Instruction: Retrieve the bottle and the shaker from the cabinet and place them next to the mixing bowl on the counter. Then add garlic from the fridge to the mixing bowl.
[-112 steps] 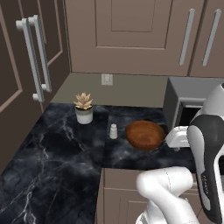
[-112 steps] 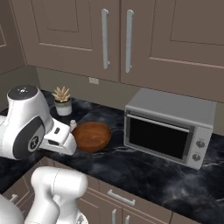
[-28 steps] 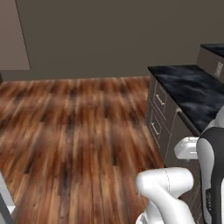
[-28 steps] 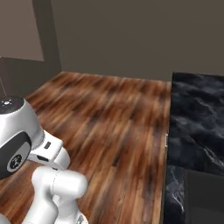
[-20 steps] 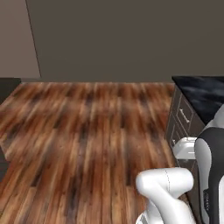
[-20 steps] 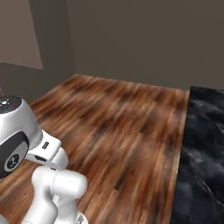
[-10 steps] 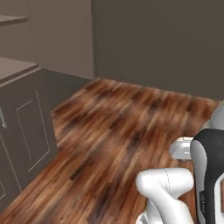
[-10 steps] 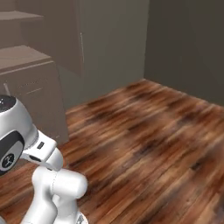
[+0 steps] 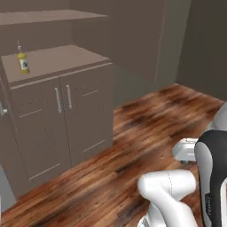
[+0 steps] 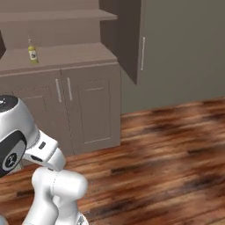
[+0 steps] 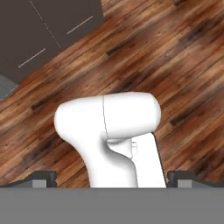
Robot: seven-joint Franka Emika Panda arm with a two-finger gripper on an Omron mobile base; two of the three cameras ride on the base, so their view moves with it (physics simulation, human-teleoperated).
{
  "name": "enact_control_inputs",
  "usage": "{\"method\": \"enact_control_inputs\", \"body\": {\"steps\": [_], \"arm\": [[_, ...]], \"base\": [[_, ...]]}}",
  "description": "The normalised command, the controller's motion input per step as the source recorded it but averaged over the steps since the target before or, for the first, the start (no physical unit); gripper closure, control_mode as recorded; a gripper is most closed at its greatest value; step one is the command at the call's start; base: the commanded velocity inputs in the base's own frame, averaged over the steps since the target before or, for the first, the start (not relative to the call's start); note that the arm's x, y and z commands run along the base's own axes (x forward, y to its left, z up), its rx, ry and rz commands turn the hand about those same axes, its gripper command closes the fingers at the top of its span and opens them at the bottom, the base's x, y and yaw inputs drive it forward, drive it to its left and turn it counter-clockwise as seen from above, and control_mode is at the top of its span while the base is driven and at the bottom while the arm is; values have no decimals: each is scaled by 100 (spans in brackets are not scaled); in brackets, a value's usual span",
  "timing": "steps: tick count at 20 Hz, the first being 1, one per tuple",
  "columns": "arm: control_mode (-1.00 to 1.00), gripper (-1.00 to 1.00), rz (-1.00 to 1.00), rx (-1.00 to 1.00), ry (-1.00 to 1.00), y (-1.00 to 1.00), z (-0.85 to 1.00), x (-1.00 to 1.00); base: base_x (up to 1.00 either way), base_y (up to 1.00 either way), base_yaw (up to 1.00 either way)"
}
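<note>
Jaws spread wide, empty; the bottle (image 9: 22,62), small and yellow with a thin grey spout, stands upright.

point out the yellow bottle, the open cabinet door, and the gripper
bottle (image 9: 22,62), left base view, on its yellow body.
open cabinet door (image 10: 132,39), right base view, on the door's inner face.
gripper (image 11: 112,177), hand view, midway between the two dark finger tips, jaws wide open.
</note>
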Motion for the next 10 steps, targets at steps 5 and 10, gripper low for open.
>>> {"method": "enact_control_inputs", "body": {"steps": [5, 10], "arm": [[100, -100, 0, 0, 0, 0, 0, 0], [100, -100, 0, 0, 0, 0, 0, 0]], "base": [[48, -26, 73], [64, -91, 51]]}}
